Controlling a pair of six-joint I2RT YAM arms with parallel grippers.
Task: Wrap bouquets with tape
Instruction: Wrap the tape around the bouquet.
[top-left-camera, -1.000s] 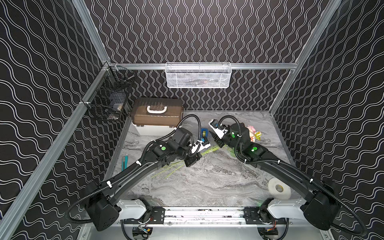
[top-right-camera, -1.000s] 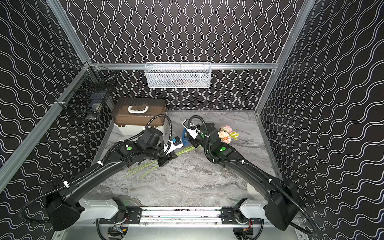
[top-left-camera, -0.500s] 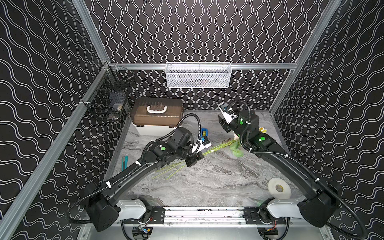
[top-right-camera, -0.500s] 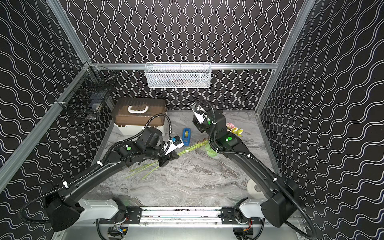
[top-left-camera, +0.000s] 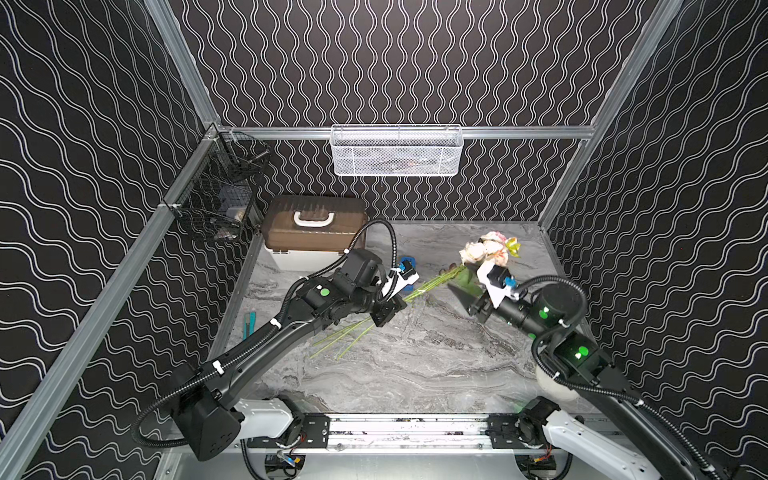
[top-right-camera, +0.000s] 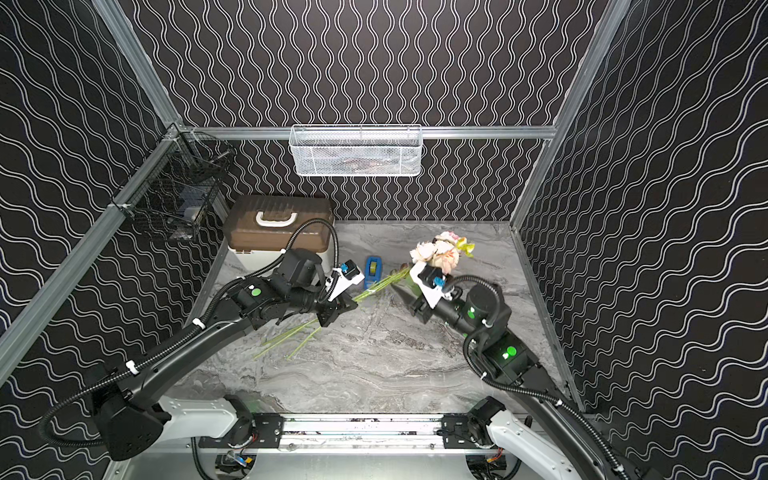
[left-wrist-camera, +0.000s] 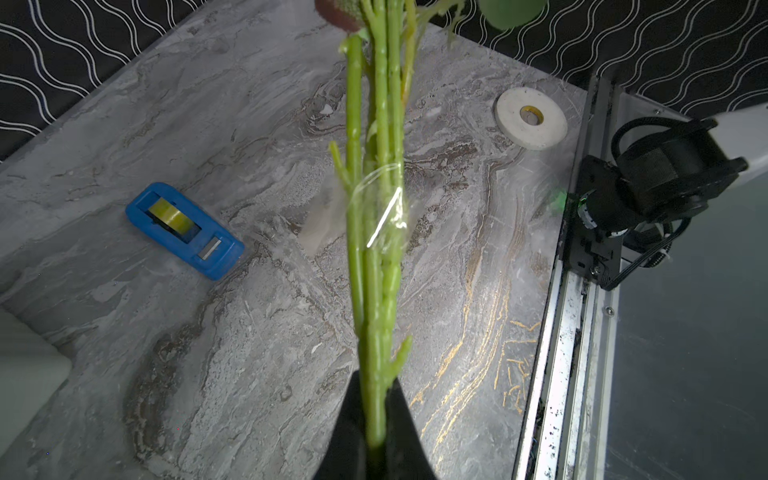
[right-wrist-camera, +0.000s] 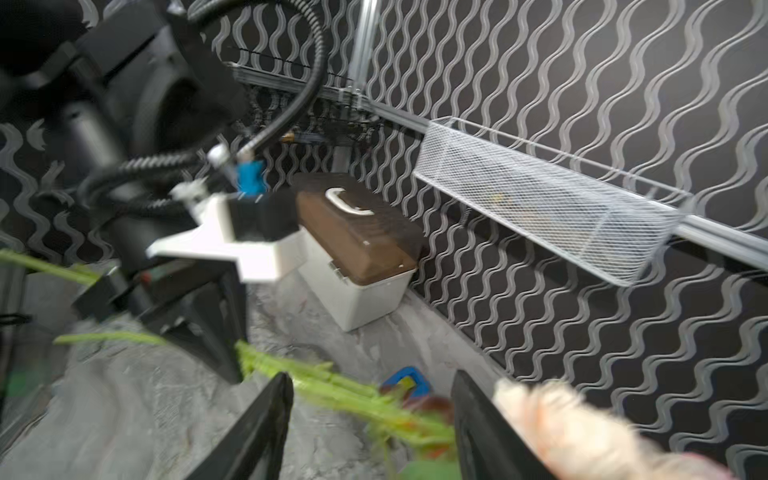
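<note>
— Across the grey, veined marble tabletop (top-left-camera: 415, 374) slants the bouquet (top-left-camera: 485, 250). Its ruffled pale pink and cream blooms sit toward the back right, and thin, knobbly green stems (top-left-camera: 432, 284) run down to the left gripper (top-left-camera: 394, 306).

— Is it held?

— Yes. The left wrist view shows two black, pointed fingers (left-wrist-camera: 353, 428) pinched tight on the stems. There you can clearly see a crinkled band of clear film (left-wrist-camera: 386, 216) wound round them, a little up from the grip.

— And the right gripper (top-right-camera: 412, 301)?

— Its jaws stand wide apart just under the blooms. Its own wrist view is blurred, but the stems pass between the jaws with neither one pressing them.

— Where is the tape (top-right-camera: 372, 270)?

— It is a small yellowish roll in a glossy blue block of a dispenser. It lies flat on the table just behind the stems, between the two grippers. The left wrist view shows all of it, including the metal cutting edge. The right wrist view catches only a blue corner past the stems.

— Does any view add something else?

— The left wrist view shows a flat, matte white roll (left-wrist-camera: 530, 118) near the front rail (left-wrist-camera: 569, 332). From above, the right arm hides most of that roll.
</note>
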